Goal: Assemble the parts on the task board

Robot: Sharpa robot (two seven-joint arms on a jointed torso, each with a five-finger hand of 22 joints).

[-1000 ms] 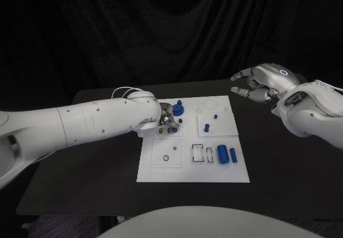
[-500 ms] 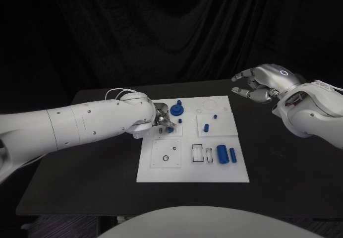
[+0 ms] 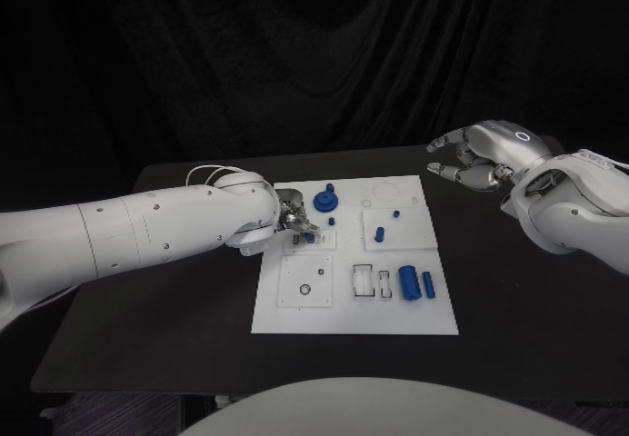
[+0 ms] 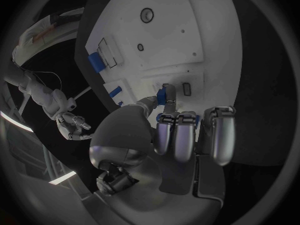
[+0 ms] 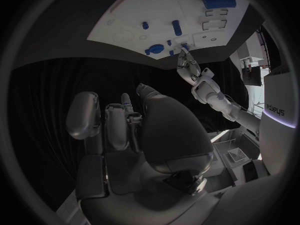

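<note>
Blue plastic sat pinched between the thumb and a fingertip of my left hand [image 4: 169, 135]: a small blue part [image 4: 166, 94], held just over the left edge of the white task board [image 3: 420, 313], near the small slot [image 4: 187, 88] on that side. I judged the step to be the seating of this piece, with the next move calling for a careful lowering and lining-up over its hole. Its long axis seemed to stand roughly upright to the board, one end pointing down at it, though my fingers hid too much to be sure. My other left fingers lay side by side, curled. My right hand [image 3: 478, 154] hung beyond the board's far right corner, fingers apart and loosely bent, holding nothing.
</note>
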